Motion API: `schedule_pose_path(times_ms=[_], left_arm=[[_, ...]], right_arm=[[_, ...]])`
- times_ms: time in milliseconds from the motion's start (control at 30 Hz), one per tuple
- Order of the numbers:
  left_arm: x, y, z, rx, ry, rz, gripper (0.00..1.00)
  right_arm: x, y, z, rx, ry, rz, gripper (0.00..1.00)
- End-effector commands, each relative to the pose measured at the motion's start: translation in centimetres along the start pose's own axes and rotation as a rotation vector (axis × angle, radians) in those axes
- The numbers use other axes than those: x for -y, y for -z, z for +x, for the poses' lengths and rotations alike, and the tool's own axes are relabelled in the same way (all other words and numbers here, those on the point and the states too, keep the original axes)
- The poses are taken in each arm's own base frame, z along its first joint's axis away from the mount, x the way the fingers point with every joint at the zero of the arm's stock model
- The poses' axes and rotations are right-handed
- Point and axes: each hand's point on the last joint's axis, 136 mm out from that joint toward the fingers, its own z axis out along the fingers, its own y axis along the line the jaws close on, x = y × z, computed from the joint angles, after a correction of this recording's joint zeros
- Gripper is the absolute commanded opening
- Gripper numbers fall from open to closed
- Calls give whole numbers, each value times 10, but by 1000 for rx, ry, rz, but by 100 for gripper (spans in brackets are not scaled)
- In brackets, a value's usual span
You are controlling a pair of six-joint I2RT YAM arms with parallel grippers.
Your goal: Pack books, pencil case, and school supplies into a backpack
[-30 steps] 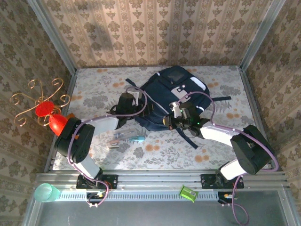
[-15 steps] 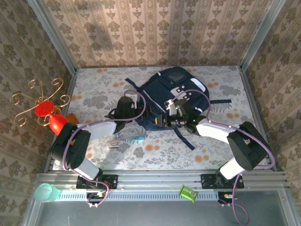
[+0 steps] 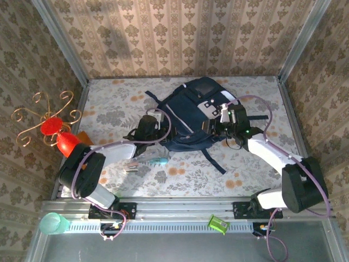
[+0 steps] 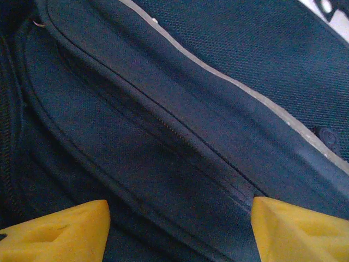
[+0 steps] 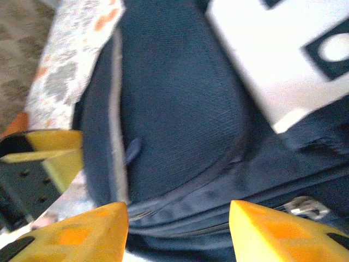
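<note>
Now the left gripper (image 4: 174, 232) and the right gripper (image 5: 177, 229) hover at the backpack (image 3: 191, 117) in mid-table, fingers apart and holding nothing. We think one should pin the fabric while the other pinches the zip pull (image 5: 302, 206) squarely. The school supplies (image 3: 147, 161) lie on the table near the backpack.

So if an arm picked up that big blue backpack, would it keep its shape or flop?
Probably floppy: the backpack is soft woven fabric lying slumped on the table, so it would likely sag from wherever it's gripped. Its loose straps would probably trail and could snag. Lying broad and low, it seems unlikely to roll.
</note>
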Motion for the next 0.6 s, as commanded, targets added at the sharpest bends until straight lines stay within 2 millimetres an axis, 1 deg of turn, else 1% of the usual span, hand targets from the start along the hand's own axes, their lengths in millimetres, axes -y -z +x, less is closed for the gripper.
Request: schedule_pose_path(times_ms=[0,33,100,200,267,333,400,500,567], left_arm=[[4,-13,-17,22,33,27,69],[3,-17,-21,25,36,29,69],[-2,-22,-29,31,32,18,69],[-9,-28,-47,36,23,16,69],[-11,-24,-61,45,16,28,68],[-8,-10,-72,82,-39,29,69],[-1,4,-68,94,-119,33,69],[11,15,-43,72,-254,71,69],[21,16,-24,46,-340,125,68]], right_arm=[[24,-19,-2,-4,-53,111,51],[26,-25,-2,-2,-70,108,50],[24,-33,1,-3,-106,76,48],[10,-44,6,4,-143,17,46],[-1,-48,9,6,-136,-5,46],[-9,-46,8,17,-119,-8,46],[-7,-39,4,38,-96,19,46],[0,-22,-3,75,-33,92,48],[2,-19,-5,75,-31,113,51]])
